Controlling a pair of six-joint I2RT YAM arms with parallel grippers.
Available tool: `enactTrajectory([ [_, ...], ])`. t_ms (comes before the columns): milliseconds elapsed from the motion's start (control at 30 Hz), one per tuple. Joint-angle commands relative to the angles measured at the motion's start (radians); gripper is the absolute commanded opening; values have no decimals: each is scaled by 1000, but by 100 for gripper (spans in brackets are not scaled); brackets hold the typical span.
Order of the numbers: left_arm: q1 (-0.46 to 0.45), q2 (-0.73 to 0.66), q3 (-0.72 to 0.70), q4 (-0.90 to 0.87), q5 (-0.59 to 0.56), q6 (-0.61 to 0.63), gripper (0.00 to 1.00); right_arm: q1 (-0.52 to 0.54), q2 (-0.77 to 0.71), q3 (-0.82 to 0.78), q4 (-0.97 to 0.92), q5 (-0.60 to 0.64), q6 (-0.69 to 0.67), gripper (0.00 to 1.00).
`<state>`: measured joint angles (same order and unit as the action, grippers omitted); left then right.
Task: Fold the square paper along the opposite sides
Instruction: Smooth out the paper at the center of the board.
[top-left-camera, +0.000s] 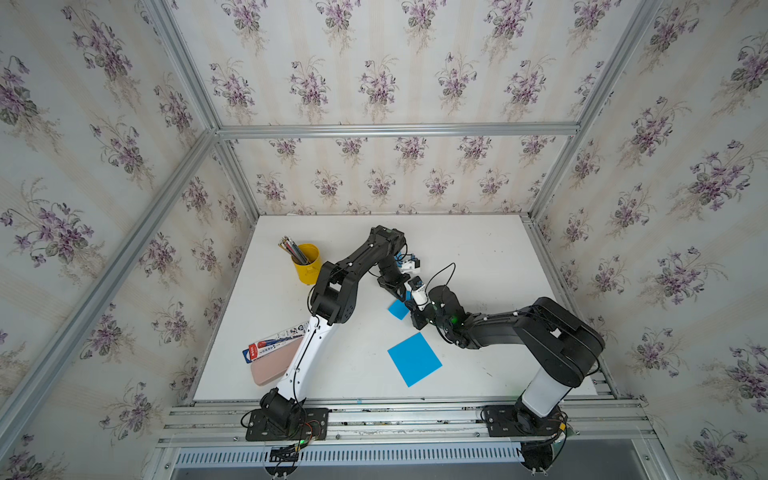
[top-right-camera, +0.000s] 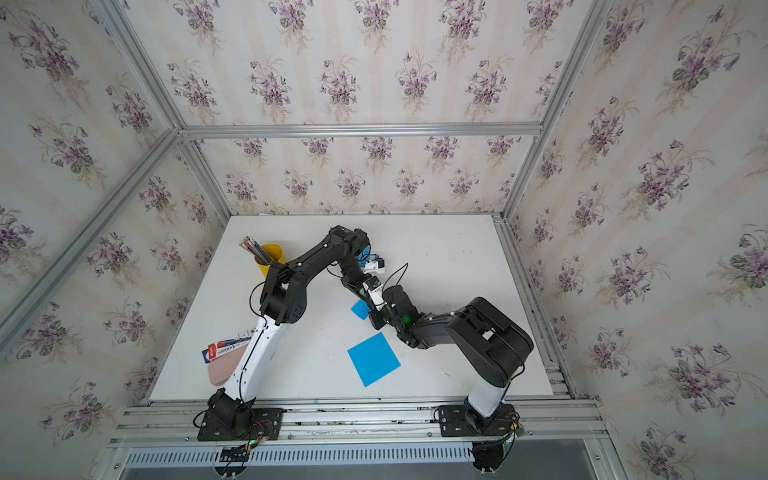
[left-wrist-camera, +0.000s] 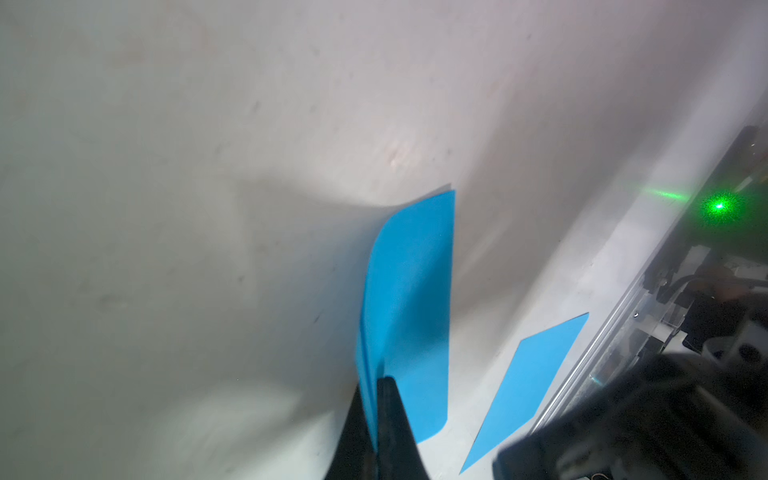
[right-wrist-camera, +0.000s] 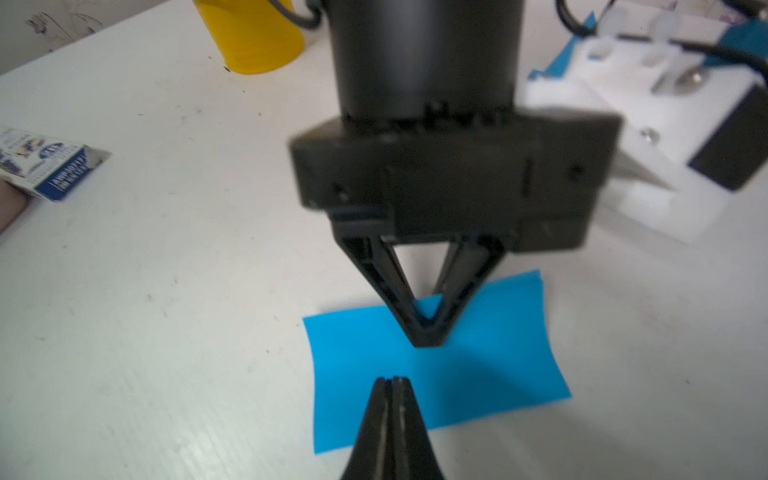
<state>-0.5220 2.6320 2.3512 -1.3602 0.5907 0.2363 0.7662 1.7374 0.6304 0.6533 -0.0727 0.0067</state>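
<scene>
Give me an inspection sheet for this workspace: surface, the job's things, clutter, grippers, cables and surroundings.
Surface: white table, lightly scuffed.
Job's things: folded blue paper mid-table, layers bowed, not pressed flat; a second blue square paper lies flat nearer the arm bases.
Clutter: yellow cup of pencils; pen package lying on a pink pouch, on the robot's left side.
Grippers: left gripper shut on the folded paper's edge; right gripper shut, tips over the same paper, contact unclear.
Cables: black cable loose by the wrists.
Surroundings: floral wallpaper walls, aluminium frame.
</scene>
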Motion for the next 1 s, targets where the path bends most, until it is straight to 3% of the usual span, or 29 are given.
enactTrajectory([
  [0,-1,17,-12,10,-93,3,0,19,45,23,19,-21,0,0],
  [233,-1,18,-14,15,-94,4,0,31,135,1,31,-20,16,0],
  [967,17,20,-9,15,-97,6,0,75,91,-107,-26,-14,59,0],
])
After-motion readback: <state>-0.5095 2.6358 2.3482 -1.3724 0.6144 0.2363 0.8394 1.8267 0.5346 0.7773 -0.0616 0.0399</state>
